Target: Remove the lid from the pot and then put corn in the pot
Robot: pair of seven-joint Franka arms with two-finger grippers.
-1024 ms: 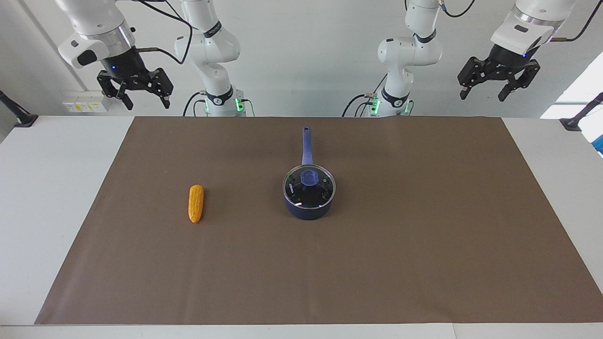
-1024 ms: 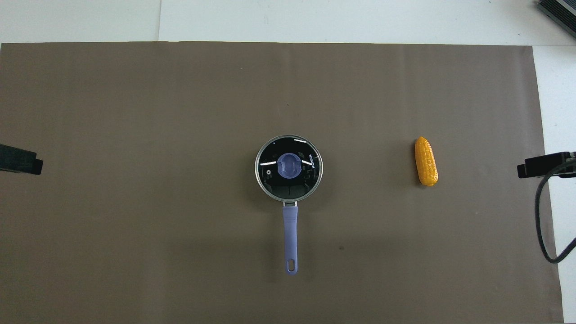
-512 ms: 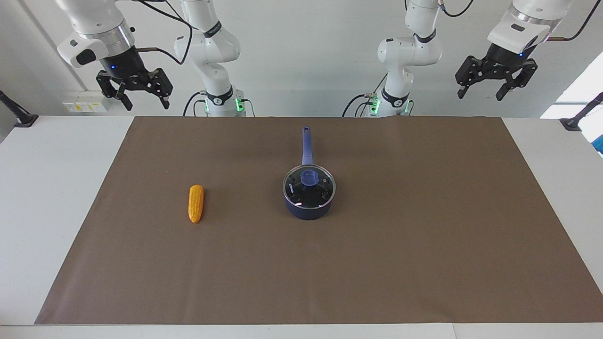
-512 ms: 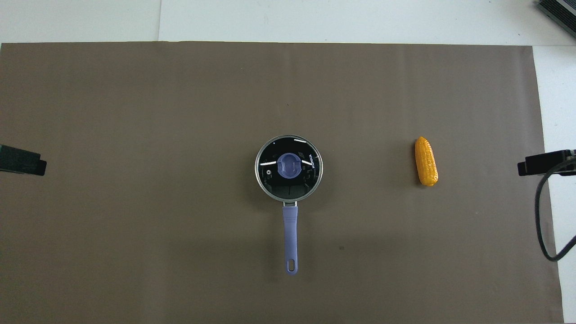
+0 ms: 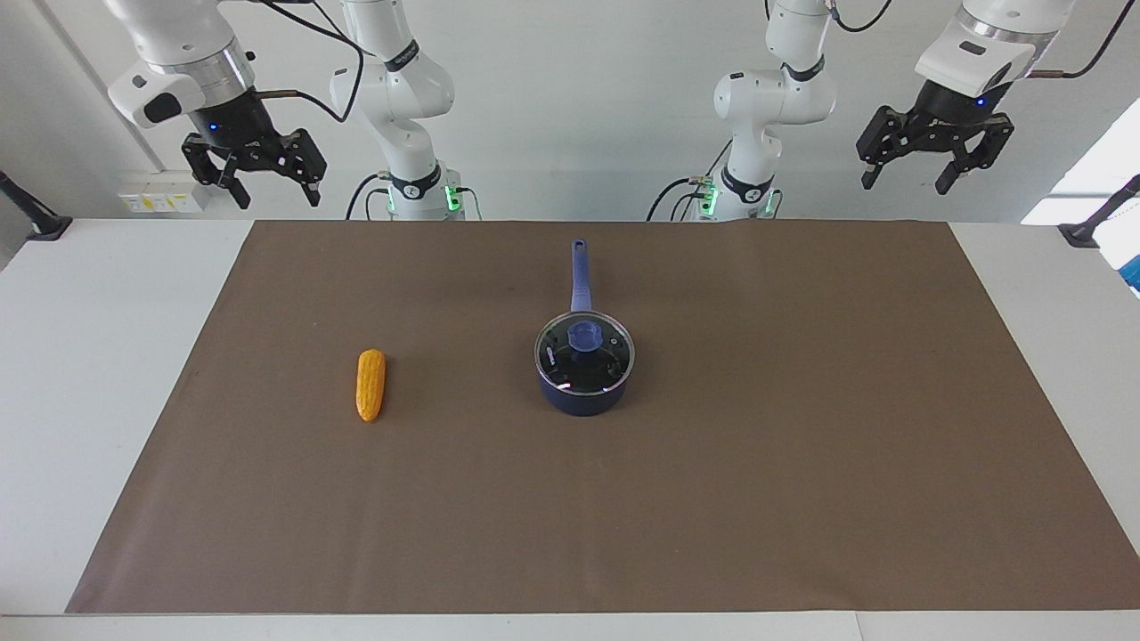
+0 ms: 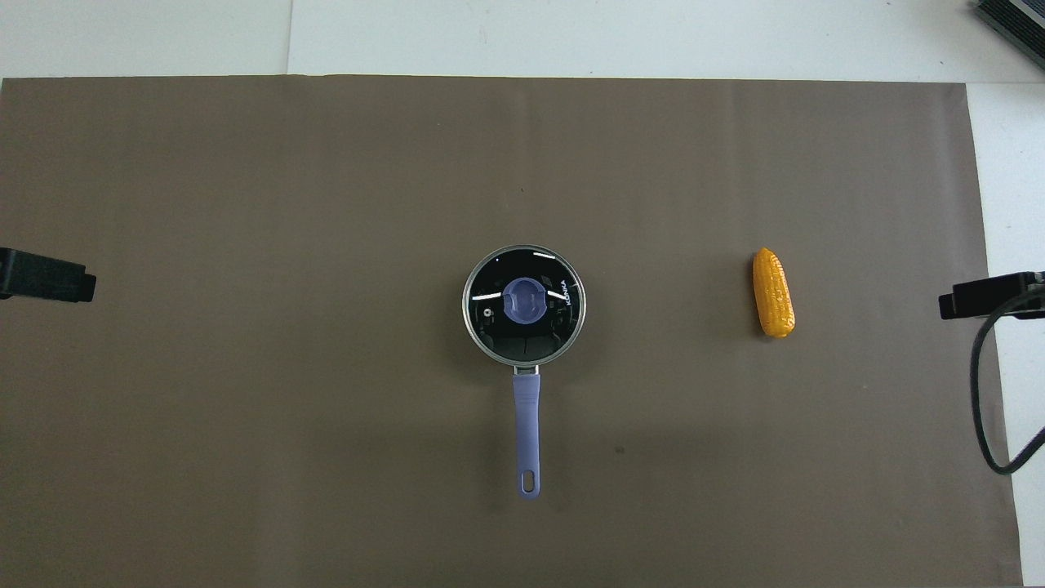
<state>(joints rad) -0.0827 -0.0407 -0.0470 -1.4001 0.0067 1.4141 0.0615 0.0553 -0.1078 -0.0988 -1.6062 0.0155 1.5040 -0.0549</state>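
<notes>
The navy pot [image 5: 583,392] [image 6: 527,433] stands at the middle of the brown mat, its long handle pointing toward the robots. The glass lid [image 5: 584,352] [image 6: 523,304] with its blue knob sits on the pot. The yellow corn [image 5: 370,385] [image 6: 773,292] lies on the mat toward the right arm's end. My left gripper [image 5: 906,178] is open and empty, high in the air at the left arm's end of the table. My right gripper [image 5: 272,187] is open and empty, high in the air at the right arm's end.
The brown mat [image 5: 802,463] [image 6: 245,204] covers most of the white table [image 5: 89,356]. A black cable [image 6: 992,392] hangs at the right arm's end in the overhead view. A dark object [image 6: 1012,20] sits at the table's corner farthest from the robots.
My left gripper has shifted a little toward the middle of the table. The right gripper, the pot, the lid and the corn have stayed put.
</notes>
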